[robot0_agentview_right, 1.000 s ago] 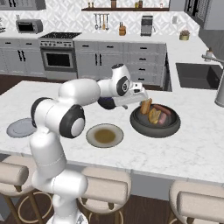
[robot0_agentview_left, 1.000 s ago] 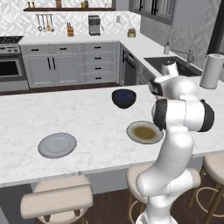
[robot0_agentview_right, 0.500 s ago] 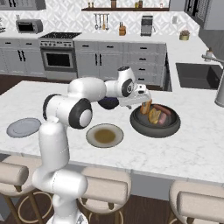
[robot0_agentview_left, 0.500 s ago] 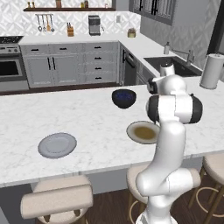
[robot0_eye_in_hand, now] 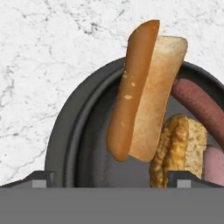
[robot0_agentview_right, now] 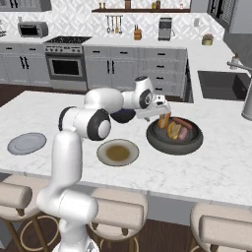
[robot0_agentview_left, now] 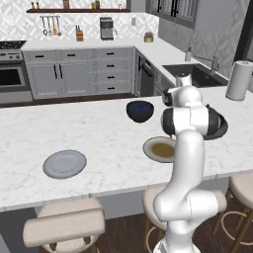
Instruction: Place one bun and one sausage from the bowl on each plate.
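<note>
Gripper (robot0_agentview_right: 158,111) jaws wide, empty, above the black pan (robot0_agentview_right: 162,141). One bun (robot0_eye_in_hand: 144,92) leans on the pan's rim, long axis steeply upright. Sausages (robot0_agentview_right: 183,127) lie at the right.

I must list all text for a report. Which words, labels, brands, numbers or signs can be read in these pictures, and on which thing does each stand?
None can be read: the grey plate, the cream-rimmed plate, the dark bowl, the buns and the marble counter carry no lettering.
The small appliances on the back counter are too small to tell.
</note>
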